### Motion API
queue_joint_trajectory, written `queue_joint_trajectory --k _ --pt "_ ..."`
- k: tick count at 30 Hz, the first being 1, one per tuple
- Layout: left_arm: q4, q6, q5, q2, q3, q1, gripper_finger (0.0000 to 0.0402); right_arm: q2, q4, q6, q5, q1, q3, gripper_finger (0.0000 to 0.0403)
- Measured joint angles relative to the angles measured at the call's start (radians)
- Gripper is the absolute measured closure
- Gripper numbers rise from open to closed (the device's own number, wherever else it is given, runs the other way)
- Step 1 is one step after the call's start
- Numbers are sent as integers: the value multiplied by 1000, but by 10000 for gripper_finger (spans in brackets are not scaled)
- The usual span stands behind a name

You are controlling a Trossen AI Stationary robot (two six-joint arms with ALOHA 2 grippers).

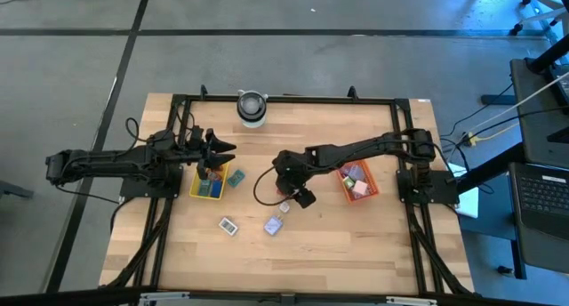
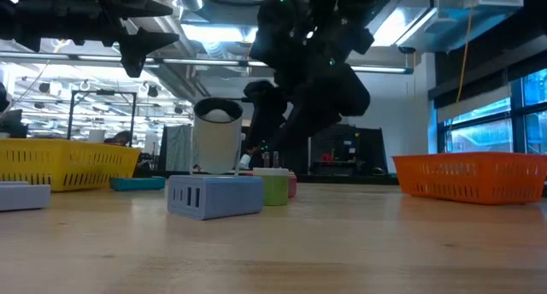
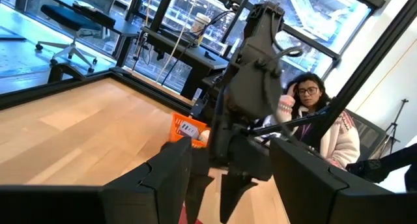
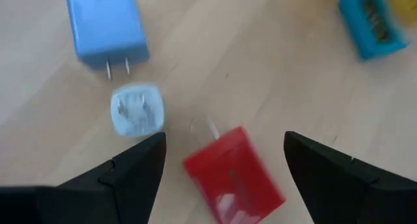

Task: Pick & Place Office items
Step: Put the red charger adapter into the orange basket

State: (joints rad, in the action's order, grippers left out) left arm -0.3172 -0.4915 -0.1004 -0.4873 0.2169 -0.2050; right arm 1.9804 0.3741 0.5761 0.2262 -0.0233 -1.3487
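Observation:
In the right wrist view, a red office item (image 4: 233,177) with two metal prongs lies on the wood. My right gripper (image 4: 223,138) is open above it, slanting down, one finger on either side and touching nothing. A blue charger (image 4: 107,28), a pale round-cornered piece (image 4: 135,110) and a teal piece (image 4: 371,22) lie around it. In the high view my right gripper (image 1: 289,196) is mid-table. My left gripper (image 1: 233,151) hangs open and level above the yellow tray (image 1: 194,190), holding nothing.
An orange tray (image 1: 374,192) with several pieces stands under the right arm. A grey-white cylinder (image 1: 252,108) stands at the far edge. A lavender block (image 1: 274,223), a white piece (image 1: 229,225) and a teal piece (image 1: 236,177) lie loose on the wood. A seated person (image 3: 313,120) shows beyond the table.

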Motion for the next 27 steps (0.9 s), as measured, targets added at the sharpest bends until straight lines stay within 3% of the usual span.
queue_joint_trajectory --k 11,17,27 --pt "0 6 -16 0 0 0 199 47 -15 11 4 42 1 91" --pt "0 7 -30 0 0 0 199 73 -19 -5 59 52 -3 92" --pt "0 7 -40 0 0 0 199 80 41 -44 43 58 3 92"
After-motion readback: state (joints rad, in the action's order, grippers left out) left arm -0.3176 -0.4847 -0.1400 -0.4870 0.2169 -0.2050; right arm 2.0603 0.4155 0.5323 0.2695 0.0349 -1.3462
